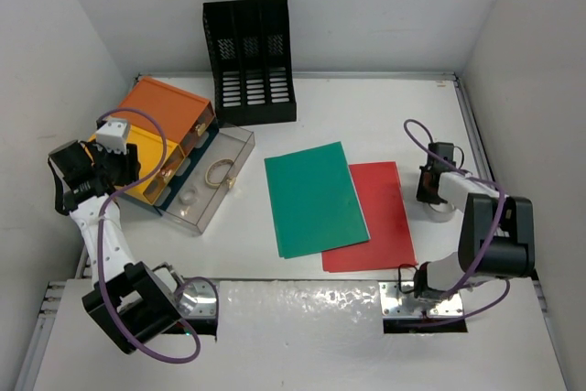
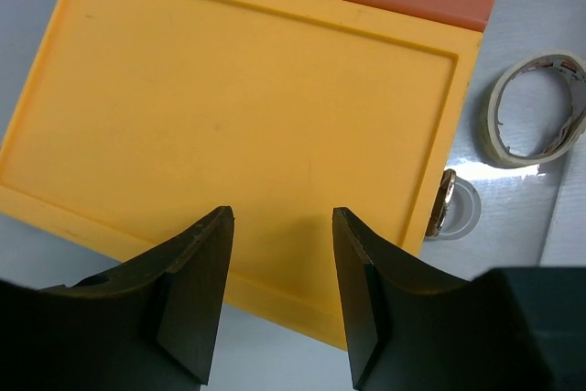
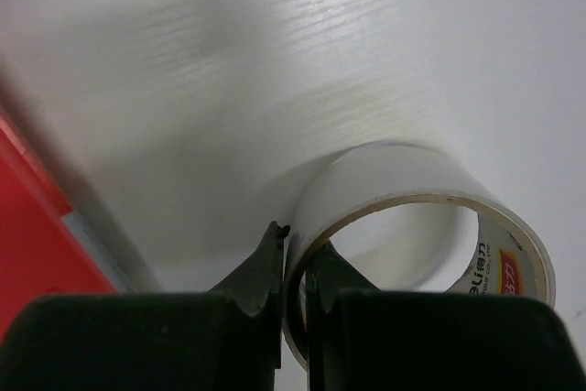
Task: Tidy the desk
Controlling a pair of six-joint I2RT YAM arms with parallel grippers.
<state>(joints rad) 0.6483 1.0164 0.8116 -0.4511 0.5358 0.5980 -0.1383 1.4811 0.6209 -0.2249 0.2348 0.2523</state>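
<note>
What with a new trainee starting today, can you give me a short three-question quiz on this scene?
1. True or false: the green folder lies partly over the red folder.
2. The right gripper is pinching: A) the wall of a tape roll; B) the red folder; C) nothing.
3. Fill in: the left gripper hovers over the yellow top of the drawer box with its jaws ____.

Key: 1 true; 2 A, one finger inside the ring and one outside; 3 open.
</note>
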